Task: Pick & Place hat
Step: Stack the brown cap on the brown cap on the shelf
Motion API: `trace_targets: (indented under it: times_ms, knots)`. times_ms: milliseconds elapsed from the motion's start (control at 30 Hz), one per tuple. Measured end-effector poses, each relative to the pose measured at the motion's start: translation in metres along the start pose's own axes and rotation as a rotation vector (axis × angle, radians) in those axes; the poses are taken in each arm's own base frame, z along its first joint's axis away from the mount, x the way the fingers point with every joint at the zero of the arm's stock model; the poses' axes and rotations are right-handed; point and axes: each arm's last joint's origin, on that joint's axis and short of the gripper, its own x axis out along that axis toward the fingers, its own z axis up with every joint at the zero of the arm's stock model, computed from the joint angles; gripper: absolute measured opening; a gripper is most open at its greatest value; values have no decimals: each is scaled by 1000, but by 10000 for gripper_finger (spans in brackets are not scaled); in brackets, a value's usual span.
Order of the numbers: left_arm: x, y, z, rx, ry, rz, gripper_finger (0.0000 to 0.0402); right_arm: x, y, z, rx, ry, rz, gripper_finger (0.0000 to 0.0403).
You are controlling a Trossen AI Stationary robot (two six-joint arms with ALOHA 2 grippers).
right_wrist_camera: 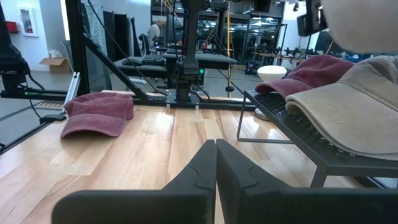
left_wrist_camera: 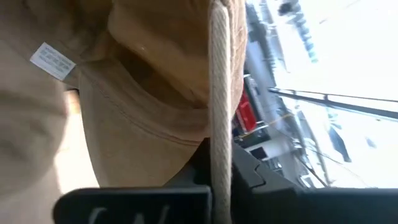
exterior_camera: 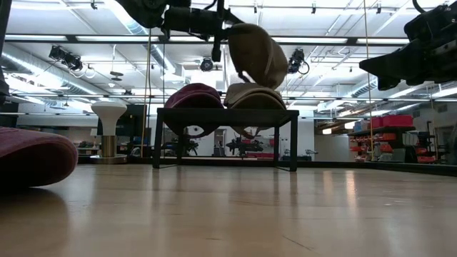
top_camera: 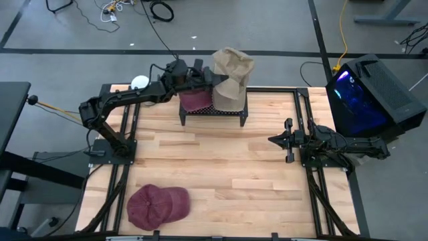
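1. Left claw is clamped on a tan hat, holding it above the black rack at upper centre.
2. Another tan hat and a maroon hat lie on the rack.
3. Right claw rests closed and empty at mid-right.
4. Another maroon hat lies lower left on the worktop.

A tan hat hangs lifted above the black rack.

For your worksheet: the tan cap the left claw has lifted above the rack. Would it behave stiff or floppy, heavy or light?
Probably floppy: the tan cap sags and folds where the left claw pinches it. Likely light, hanging from one small pinch. It may swing or slip.
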Motion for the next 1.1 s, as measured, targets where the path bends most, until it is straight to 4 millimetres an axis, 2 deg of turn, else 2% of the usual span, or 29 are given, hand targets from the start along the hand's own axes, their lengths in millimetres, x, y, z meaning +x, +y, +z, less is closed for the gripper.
trace_targets:
  times_ms: [167,400,900,1100]
  knots:
    - [0,-6,2,23,-1,-68,12,0,0,0,0,0,0,10]
    - [0,-6,2,22,-4,-62,12,0,0,0,0,0,0,10]
    - [15,18,-1,-16,-16,-42,15,0,0,0,0,0,0,10]
    - [16,22,-3,-21,0,-5,22,0,0,0,0,0,0,10]
